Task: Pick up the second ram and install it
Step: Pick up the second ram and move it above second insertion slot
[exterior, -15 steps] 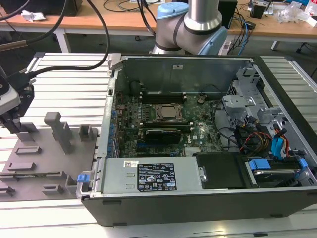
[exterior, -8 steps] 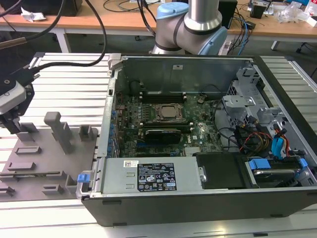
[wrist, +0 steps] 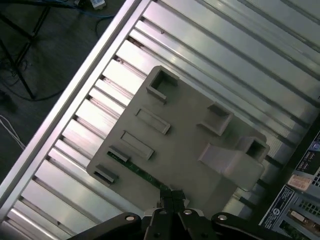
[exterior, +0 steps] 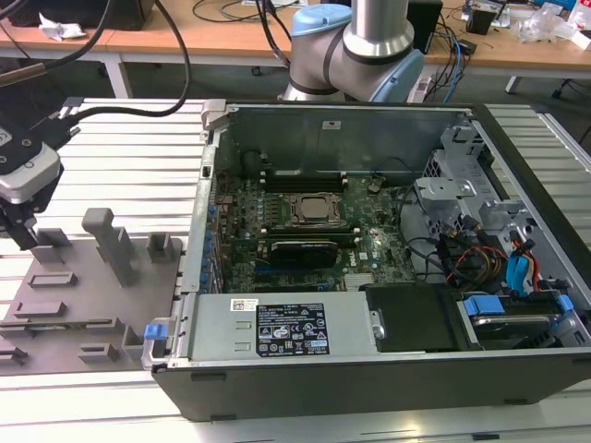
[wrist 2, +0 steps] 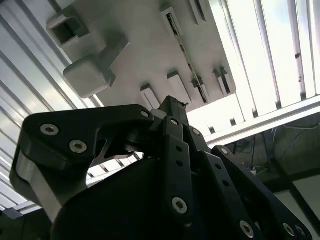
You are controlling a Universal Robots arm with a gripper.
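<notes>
Ribbed metal table (exterior: 120, 138) carries an open computer case (exterior: 369, 378) and, to the exterior view's left of it, a grey tray (exterior: 83, 305) of part holders. The ram (wrist: 135, 168) stands on its long edge in holders of that tray, seen as a thin green strip in the first wrist view, well apart from the case. The gripper (wrist: 170, 192) hangs over the tray, its tips drawn together with nothing between them, well above the strip and not touching it. In the exterior view the gripper (exterior: 23, 235) stands at the far left edge, above the tray. By these signs the task is at its start: the ram is neither gripped nor lifted, and carrying it to the board (exterior: 314, 231) and seating it are undone.
</notes>
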